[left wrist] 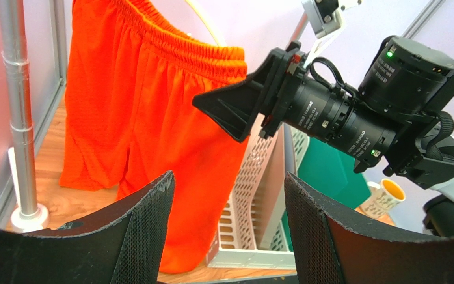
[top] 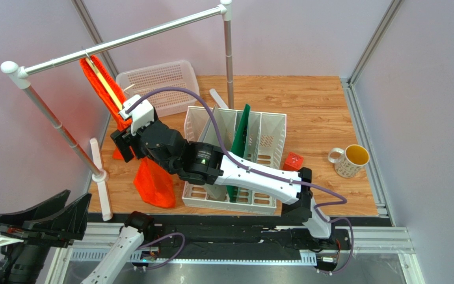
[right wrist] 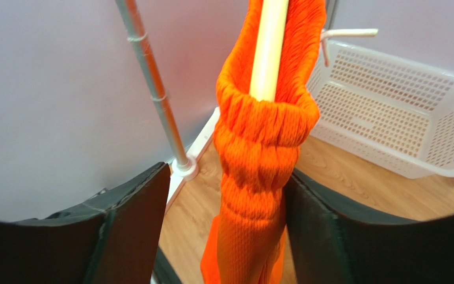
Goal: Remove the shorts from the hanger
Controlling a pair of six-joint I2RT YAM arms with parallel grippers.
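The orange shorts [top: 153, 181] hang from the pale-yellow hanger [top: 106, 86] on the rail at the back left. My right gripper [top: 124, 135] reaches across to the near end of the waistband. In the right wrist view the bunched shorts [right wrist: 259, 154] and the hanger [right wrist: 269, 47] stand between its open fingers; the cloth touches the right finger [right wrist: 330, 231], and a gap shows on the left. My left gripper [top: 76, 199] is open and holds nothing, raised at the front left, apart from the shorts [left wrist: 152, 118].
A silver rail pole [top: 123, 40] runs between two uprights; one foot [top: 100, 176] stands beside the shorts. A white basket [top: 158, 83] lies behind. The white file rack [top: 259, 154] holds a green folder [top: 241, 142]. A red cube [top: 293, 161] and a mug [top: 351, 160] sit at the right.
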